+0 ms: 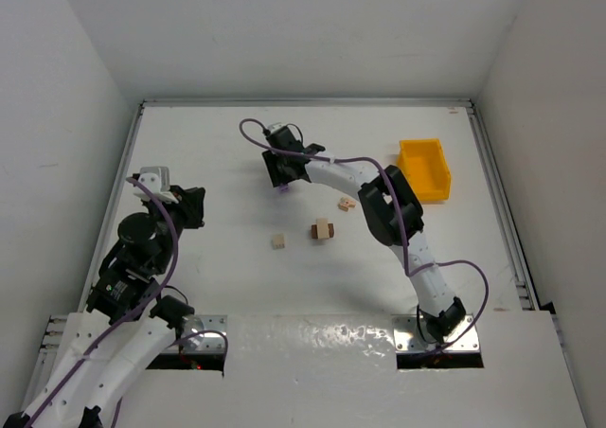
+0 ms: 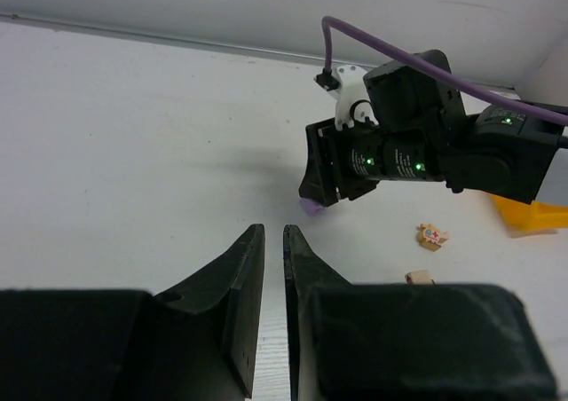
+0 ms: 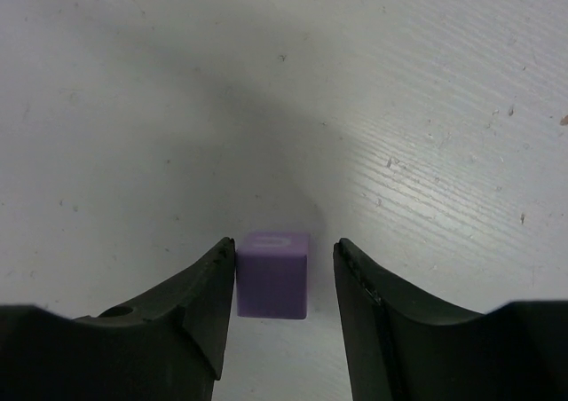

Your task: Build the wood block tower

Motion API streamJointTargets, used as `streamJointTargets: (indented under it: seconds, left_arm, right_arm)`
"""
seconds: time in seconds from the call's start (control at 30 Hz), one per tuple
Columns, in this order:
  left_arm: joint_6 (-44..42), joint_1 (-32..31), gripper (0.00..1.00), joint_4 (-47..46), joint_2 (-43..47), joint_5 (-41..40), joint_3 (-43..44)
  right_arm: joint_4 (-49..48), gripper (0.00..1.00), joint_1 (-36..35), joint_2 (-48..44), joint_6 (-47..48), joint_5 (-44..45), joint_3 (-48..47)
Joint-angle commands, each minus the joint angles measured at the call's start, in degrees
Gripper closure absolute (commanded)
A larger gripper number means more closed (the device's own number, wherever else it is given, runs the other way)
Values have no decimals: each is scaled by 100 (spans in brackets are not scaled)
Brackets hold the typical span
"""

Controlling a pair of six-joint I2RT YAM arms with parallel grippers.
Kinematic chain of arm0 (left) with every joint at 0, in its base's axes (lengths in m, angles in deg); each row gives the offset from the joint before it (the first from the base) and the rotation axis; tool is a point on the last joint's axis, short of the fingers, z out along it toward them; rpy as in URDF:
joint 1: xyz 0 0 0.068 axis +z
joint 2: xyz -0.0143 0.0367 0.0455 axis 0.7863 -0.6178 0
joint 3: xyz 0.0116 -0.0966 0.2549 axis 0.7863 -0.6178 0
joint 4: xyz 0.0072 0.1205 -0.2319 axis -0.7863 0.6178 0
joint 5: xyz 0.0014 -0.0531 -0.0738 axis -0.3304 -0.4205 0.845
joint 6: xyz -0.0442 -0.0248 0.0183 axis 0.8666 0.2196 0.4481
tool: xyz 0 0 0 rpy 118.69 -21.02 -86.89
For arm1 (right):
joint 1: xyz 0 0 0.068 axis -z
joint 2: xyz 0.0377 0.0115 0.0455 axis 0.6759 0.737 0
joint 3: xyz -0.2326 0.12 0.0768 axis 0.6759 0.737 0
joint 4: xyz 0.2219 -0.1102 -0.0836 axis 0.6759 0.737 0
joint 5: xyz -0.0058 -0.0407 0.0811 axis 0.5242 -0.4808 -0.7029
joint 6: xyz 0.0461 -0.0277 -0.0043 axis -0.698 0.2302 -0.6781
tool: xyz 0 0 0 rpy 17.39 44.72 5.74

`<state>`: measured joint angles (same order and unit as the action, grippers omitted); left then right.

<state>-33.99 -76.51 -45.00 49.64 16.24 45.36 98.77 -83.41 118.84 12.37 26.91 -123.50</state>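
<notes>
Right end effector (image 3: 284, 250), released, straddles a purple cube (image 3: 273, 281). Left end effector (image 2: 273, 231), clenched empty, half hides a tan block (image 2: 419, 278).

Unvarnished wood blocks (image 1: 323, 229), matt table (image 1: 218, 258)

Overhead looking down, 2 wrist views, only the right low, sharing purple cube (image 3: 272, 275)
</notes>
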Motion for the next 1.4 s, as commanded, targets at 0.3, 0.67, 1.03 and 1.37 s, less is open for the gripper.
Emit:
streamJointTargets:
  seconds: [0.3, 0.67, 1.03, 1.37]
  left_arm:
    - [-82, 102, 87, -266, -50, 172, 7]
    - [-82, 111, 87, -284, 117, 427, 24]
    - [-82, -363, 87, -258, 627, 418, 16]
    - [-82, -583, 87, -240, 733, 427, 16]
  right_arm:
    - [-370, 67, 19, -401, -195, 8, 526]
    - [227, 68, 10, -2140, 87, 641, 901]
    - [-194, 68, -112, -4663, -1010, 1072, 4320]
    - [-353, 68, -429, -4700, -1566, 914, 4921]
